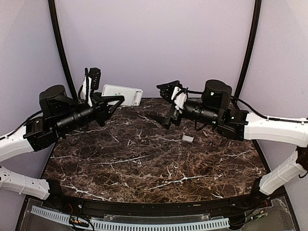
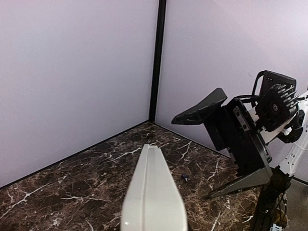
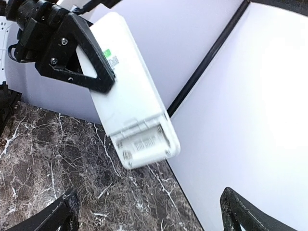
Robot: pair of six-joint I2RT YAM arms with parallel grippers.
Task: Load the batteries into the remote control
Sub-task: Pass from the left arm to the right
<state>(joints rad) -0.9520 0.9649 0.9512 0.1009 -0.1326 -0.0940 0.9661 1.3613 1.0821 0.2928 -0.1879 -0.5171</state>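
Top external, near to far: I note the dark marbled worktop (image 1: 144, 163), then a small flat white piece (image 1: 188, 138) lying on it right of centre. Beyond that the right claw (image 1: 166, 103) hangs above the surface, fingers spread wide, gripping nothing, facing the remote control (image 1: 122, 95) but apart from it. Farthest back, the left claw (image 1: 115, 100) pinches the remote control, lifted off the worktop near the rear wall. Right wrist: its free end looks recessed, blurred.

Remote control (image 1: 122, 95) in left end effector (image 1: 113, 102), above counter (image 1: 144, 163) far left. Right end effector (image 1: 166, 103) to its right, apart. Flat piece (image 1: 188, 138) lies on counter, centre-right.
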